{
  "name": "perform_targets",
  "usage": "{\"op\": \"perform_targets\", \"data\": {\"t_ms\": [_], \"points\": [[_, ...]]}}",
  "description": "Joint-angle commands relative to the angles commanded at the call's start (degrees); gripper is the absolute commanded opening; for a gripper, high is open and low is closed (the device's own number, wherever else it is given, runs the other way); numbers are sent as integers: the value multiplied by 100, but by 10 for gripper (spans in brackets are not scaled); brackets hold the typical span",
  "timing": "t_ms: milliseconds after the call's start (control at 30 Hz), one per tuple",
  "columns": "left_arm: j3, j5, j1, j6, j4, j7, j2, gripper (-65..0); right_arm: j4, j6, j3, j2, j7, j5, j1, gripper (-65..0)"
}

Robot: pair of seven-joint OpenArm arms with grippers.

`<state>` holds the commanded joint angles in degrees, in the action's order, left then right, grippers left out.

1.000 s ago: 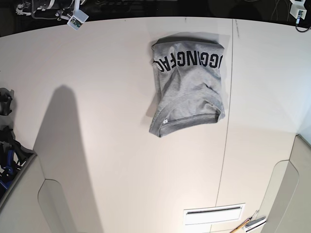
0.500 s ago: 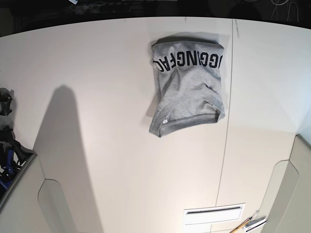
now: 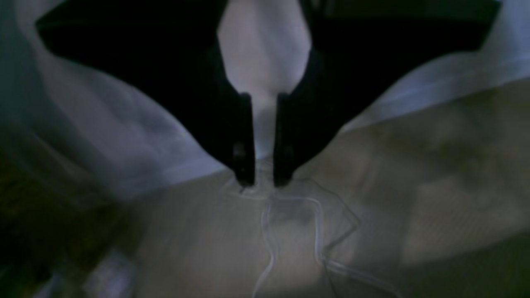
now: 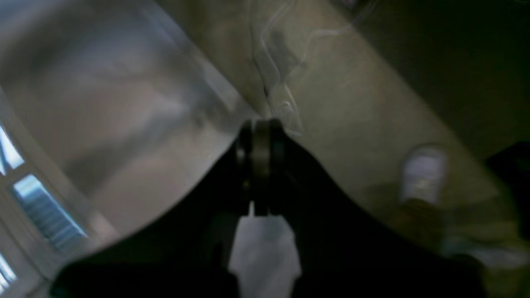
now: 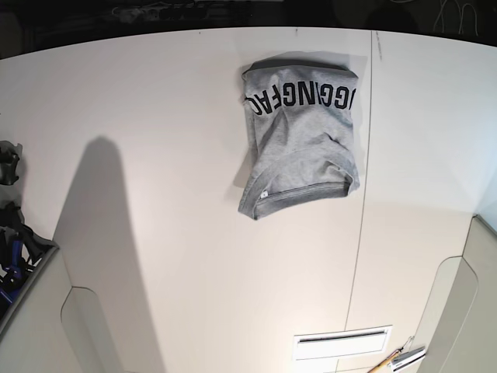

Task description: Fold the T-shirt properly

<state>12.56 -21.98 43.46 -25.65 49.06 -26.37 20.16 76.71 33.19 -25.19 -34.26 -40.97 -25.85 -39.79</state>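
The T-shirt point(image 5: 303, 140) lies folded into a rough rectangle at the far middle of the white table point(image 5: 155, 116). Its black lettering faces up along the far edge and its collar is toward me. Neither gripper appears in the base view. In the left wrist view my left gripper point(image 3: 263, 180) hangs over the table's edge and the floor, its dark fingers drawn together to a thin slit with nothing between them. My right gripper point(image 4: 261, 128) is likewise shut and empty, off to the side of the table.
A white slotted plate point(image 5: 342, 342) and a wooden-handled tool point(image 5: 396, 359) sit at the near right edge. Dark gear point(image 5: 12, 241) crowds the left edge. Thin cables point(image 3: 290, 215) lie on the floor below the left gripper, and a white object point(image 4: 422, 174) lies near the right one.
The arm parts seen at the far left and far right corners one second ago have withdrawn out of the base view. The T-shirt has not moved.
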Motion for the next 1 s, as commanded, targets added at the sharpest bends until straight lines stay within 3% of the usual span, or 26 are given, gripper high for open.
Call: {"op": "perform_targets", "data": {"t_ms": [100, 333, 533, 1000], "points": [[612, 61, -293, 258, -531, 98, -4, -560, -509, 0, -562, 17, 2, 415, 415, -650], [1191, 35, -734, 280, -763, 612, -28, -560, -1823, 0, -1235, 402, 4, 1327, 1209, -650], [1191, 39, -1134, 984, -815, 627, -31, -560, -2708, 2, -1244, 758, 66, 1609, 1845, -650], [1191, 37, -1668, 1003, -940, 625, -33, -560, -2911, 2, -1228, 1102, 188, 1943, 2109, -650]]}}
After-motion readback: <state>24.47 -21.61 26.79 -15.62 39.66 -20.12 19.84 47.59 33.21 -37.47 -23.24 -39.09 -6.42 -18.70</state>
